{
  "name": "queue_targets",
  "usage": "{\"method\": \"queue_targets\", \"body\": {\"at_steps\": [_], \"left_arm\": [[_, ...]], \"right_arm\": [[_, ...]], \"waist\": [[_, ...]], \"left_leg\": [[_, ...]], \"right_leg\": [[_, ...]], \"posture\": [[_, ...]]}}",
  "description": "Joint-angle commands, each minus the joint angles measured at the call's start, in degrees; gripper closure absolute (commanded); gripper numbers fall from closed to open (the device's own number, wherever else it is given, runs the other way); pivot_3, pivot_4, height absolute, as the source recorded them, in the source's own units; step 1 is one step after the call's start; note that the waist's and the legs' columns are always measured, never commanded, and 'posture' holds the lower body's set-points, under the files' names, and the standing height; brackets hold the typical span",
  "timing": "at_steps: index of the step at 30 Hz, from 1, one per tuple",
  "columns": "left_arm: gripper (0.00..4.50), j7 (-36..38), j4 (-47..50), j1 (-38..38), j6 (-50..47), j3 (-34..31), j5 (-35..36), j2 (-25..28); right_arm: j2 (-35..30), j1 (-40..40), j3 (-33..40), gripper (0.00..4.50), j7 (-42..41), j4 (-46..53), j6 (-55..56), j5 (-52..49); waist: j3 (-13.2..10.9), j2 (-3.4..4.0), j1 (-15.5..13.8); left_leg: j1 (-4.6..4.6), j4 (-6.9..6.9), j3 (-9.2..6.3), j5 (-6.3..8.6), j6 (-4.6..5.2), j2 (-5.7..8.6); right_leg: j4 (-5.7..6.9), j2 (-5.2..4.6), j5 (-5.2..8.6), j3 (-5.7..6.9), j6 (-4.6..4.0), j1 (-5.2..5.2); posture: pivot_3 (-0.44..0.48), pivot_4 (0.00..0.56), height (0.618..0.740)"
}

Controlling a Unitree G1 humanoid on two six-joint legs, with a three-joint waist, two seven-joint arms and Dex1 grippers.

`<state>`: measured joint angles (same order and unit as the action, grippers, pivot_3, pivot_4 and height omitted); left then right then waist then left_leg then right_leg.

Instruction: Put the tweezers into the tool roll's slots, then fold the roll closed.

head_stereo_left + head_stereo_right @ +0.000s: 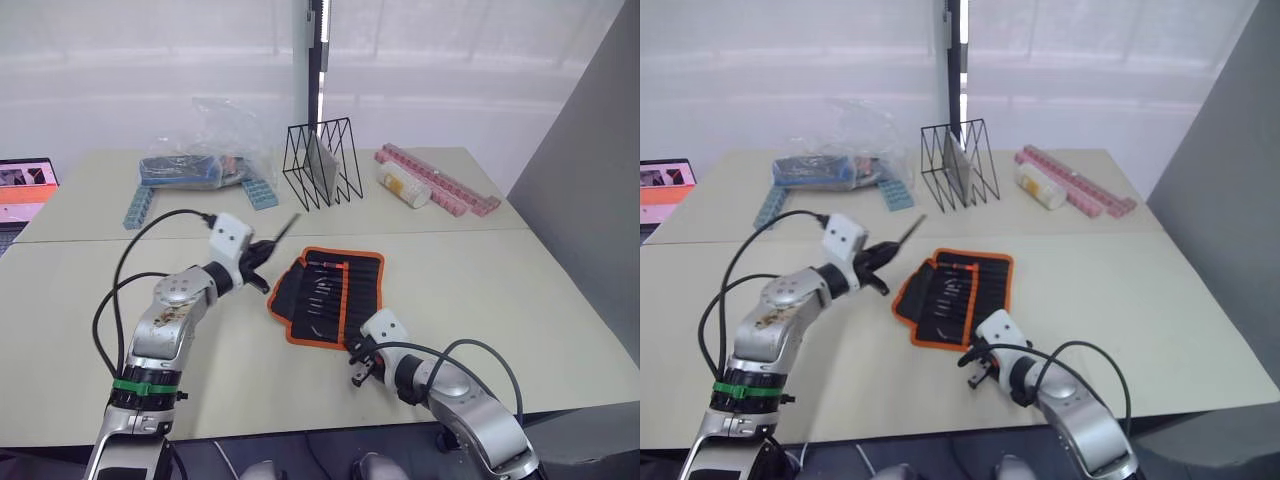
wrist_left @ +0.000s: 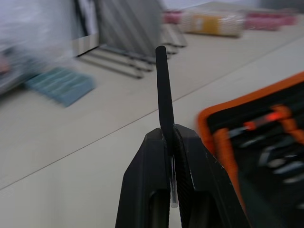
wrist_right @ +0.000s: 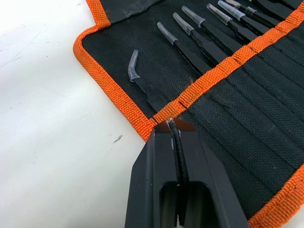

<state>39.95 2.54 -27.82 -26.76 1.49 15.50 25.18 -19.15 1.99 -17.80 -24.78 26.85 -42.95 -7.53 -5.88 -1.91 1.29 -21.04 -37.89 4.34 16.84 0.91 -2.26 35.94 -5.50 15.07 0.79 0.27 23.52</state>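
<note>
A: Where's your tool roll (image 1: 328, 296) right now?

B: It lies open and flat on the surface (image 1: 560, 300), between your two arms, black fabric with orange trim. Several tweezers (image 3: 209, 40) already sit in the slots (image 3: 266, 90), their capped tips sticking out side by side past the orange band. One with a bent tip (image 3: 137, 76) is in the end slot, nearest the roll's edge.

A: And your left claw (image 2: 170, 137)?

B: It's clamped on one slim black tweezer (image 2: 164, 85), which stands straight out from between the fingers. In the head view the claw sits just to the left of the roll, raised off the surface, with the tweezer angled up and away towards the black wire rack (image 1: 322, 163).

A: Your right claw (image 3: 173, 130)?

B: Its fingers are pressed together, nipping the roll's orange-trimmed edge where the slot band meets the border. From the head view it's at the roll's near corner, low against the surface.

A: What else do you have on the surface?

B: At the far side, a clear plastic bag (image 1: 215, 150) with blue trays (image 1: 140, 205) beside it, the wire rack, a white and yellow cylinder (image 1: 403, 186), and pink strips (image 1: 440, 180) to its right.
</note>
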Motion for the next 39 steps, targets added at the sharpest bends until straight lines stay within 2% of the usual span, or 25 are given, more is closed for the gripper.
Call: {"method": "queue_targets", "body": {"at_steps": [1, 6, 13, 18, 26, 39], "left_arm": [[4.48, 10.1, 0.1, -2.3, 2.0, 5.0, 0.8, 2.8], [4.48, 22.6, -7.1, -6.2, 10.2, 13.8, -4.6, 7.8], [4.48, 35.8, -18.0, -11.6, 22.1, 19.6, -12.1, 15.6], [4.48, 38.6, -22.1, -14.3, 26.8, 21.1, -15.8, 16.1], [4.48, 40.2, -22.0, -15.6, 29.6, 22.0, -19.0, 14.6], [4.48, 42.6, -18.7, -17.3, 28.2, 23.6, -22.1, 13.4]], "right_arm": [[0.1, -1.4, -2.3, 4.5, 1.0, -4.6, -3.8, 0.8], [0.6, -2.8, -2.0, 4.5, 2.0, -3.8, -4.1, 1.0], [1.6, -4.1, -1.7, 4.5, 3.7, -3.1, -4.0, 0.9], [2.0, -4.8, -2.0, 4.5, 4.6, -2.7, -4.0, 0.8], [2.8, -5.7, -2.3, 4.5, 5.6, -2.6, -3.7, 0.8], [3.6, -5.9, -2.9, 4.5, 6.4, -3.1, -3.2, 0.8]], "waist": [[-0.1, 0.09, 0.3], [-0.1, 0.21, 0.5], [-0.2, 0.19, 0.3], [-0.2, 0.04, -0.4], [-0.2, -0.03, -0.3], [-0.2, -0.08, -0.3]], "left_leg": [[-0.02, 0.0, 0.0, -0.15, 0.25, 0.0], [-0.07, 0.01, 0.0, -0.24, 0.4, 0.0], [-0.17, 0.01, 0.04, -0.32, 0.55, 0.01], [-0.17, -0.01, 0.16, -0.34, 0.58, 0.12], [-0.13, -0.01, 0.26, -0.35, 0.6, 0.11], [-0.09, -0.06, 0.27, -0.35, 0.61, 0.1]], "right_leg": [[0.0, 0.02, 0.0, -0.01, 0.0, 0.02], [0.01, 0.13, 0.02, -0.02, -0.03, 0.08], [-0.01, 0.36, 0.03, 0.02, -0.02, 0.15], [-0.03, 1.07, 0.02, 0.04, 0.06, 0.12], [0.03, 1.21, 0.02, -0.03, 0.14, 0.12], [0.09, 1.32, 0.02, -0.08, 0.17, 0.06]], "posture": [[0.0, 0.15, 0.737], [0.0, 0.15, 0.737], [0.0, 0.15, 0.737], [0.0, 0.15, 0.737], [0.0, 0.15, 0.737], [0.0, 0.15, 0.737]]}}
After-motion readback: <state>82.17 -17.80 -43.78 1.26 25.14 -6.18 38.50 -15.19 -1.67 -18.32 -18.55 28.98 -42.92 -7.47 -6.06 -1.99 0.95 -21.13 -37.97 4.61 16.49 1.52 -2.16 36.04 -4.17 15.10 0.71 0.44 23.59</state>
